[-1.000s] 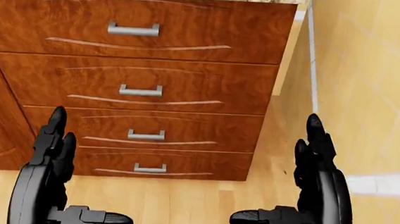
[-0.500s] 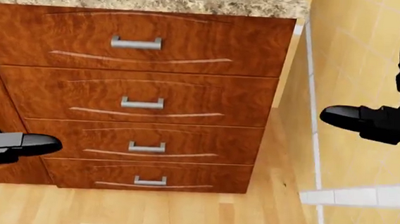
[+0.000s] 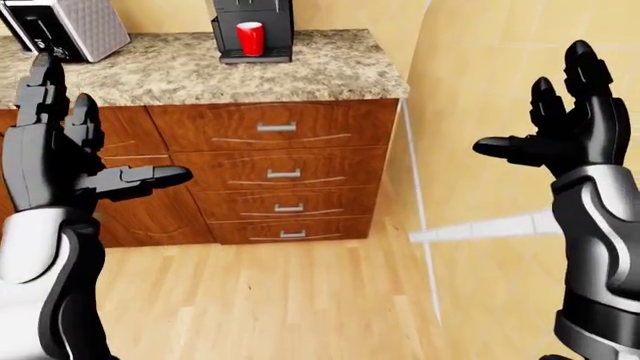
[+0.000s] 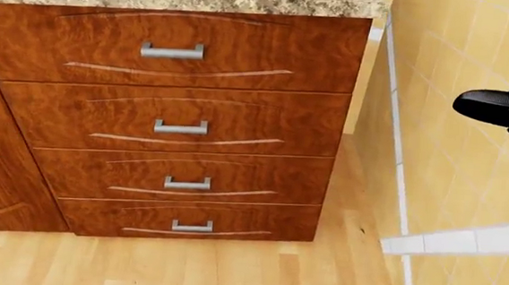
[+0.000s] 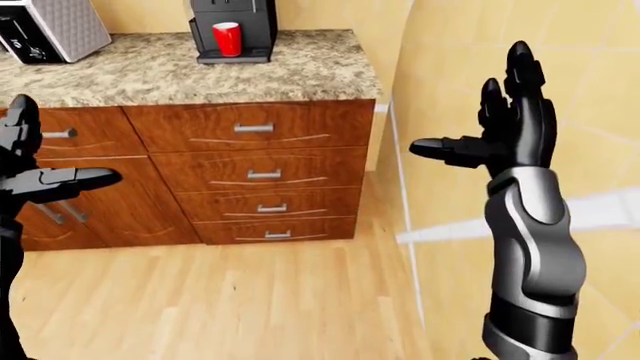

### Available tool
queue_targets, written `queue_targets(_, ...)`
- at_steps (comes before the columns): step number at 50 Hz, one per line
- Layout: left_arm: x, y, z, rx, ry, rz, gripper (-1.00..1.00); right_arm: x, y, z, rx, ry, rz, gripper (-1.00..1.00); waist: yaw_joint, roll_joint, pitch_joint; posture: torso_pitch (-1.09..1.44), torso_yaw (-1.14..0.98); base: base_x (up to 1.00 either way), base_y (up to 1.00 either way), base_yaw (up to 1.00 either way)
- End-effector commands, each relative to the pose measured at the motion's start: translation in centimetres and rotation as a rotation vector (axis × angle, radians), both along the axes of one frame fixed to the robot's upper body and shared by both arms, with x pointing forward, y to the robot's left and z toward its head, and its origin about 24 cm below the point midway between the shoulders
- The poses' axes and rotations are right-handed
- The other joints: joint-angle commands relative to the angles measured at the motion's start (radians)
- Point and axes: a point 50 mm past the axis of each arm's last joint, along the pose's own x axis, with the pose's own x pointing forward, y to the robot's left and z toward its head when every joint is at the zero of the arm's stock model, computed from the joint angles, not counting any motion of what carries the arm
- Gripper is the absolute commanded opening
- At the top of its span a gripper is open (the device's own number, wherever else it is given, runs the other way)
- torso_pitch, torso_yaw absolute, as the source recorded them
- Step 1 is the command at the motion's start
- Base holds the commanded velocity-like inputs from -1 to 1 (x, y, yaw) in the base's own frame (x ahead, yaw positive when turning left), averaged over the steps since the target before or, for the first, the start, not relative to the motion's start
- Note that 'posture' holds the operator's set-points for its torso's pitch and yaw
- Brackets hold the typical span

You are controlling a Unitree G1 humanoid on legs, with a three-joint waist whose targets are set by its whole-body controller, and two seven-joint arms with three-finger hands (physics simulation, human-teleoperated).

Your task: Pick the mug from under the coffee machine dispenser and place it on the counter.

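Both hands have gone up and outward since one second ago: in the head view they stood low at 7 and 5 o'clock, and now only the right thumb tip shows there at 3 o'clock and a small dark tip at 9 o'clock, while the drawers sit almost as they did half a second ago. Nearest, in the left-eye view, the left hand (image 3: 65, 161) is raised at 9 o'clock with its fingers spread upward and the thumb pointing to the right, holding nothing. The right hand (image 5: 505, 124) is raised at 3 o'clock in the right-eye view, also spread and empty, before the yellow tiled wall (image 3: 500, 97). Below them lies the wooden floor (image 3: 260, 300). Farther, at the centre, is the drawer cabinet (image 4: 185, 111) with four drawers, each with a metal handle. Above it is the granite counter (image 3: 200, 71). Farthest, at 12 o'clock, the red mug (image 3: 250, 38) stands upright under the dispenser of the black coffee machine (image 3: 250, 22), well apart from both hands. At 11 o'clock a silver toaster oven (image 3: 65, 28) stands on the counter.
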Motion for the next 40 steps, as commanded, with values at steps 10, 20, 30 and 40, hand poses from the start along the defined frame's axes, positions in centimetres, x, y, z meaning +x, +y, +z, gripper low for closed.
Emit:
queue_targets(10, -0.81, 0.19, 1.98, 0.037, -0.090, 0.008, 1.00, -0.93, 0.04, 2.46, -0.040, -0.110, 0.000, 1.00, -0.005, 0.006, -0.007, 0.00, 0.00, 0.14, 0.00, 0.00)
queue_targets(20, -0.89, 0.32, 2.15, 0.039, -0.094, 0.014, 1.00, -1.06, 0.16, 2.62, -0.045, -0.109, 0.007, 1.00, 0.000, 0.034, -0.021, 0.00, 0.00, 0.15, 0.00, 0.00)
queue_targets(30, -1.00, 0.63, 2.46, 0.041, -0.099, 0.025, 1.00, -1.09, 0.31, 2.54, -0.049, -0.102, 0.017, 1.00, -0.004, -0.039, -0.016, 0.00, 0.00, 0.15, 0.00, 0.00)
queue_targets(40, -1.00, 0.68, 2.49, 0.039, -0.100, 0.026, 1.00, -0.96, 0.33, 2.27, -0.049, -0.093, 0.025, 1.00, -0.017, 0.082, -0.025, 0.00, 0.00, 0.15, 0.11, 0.00)
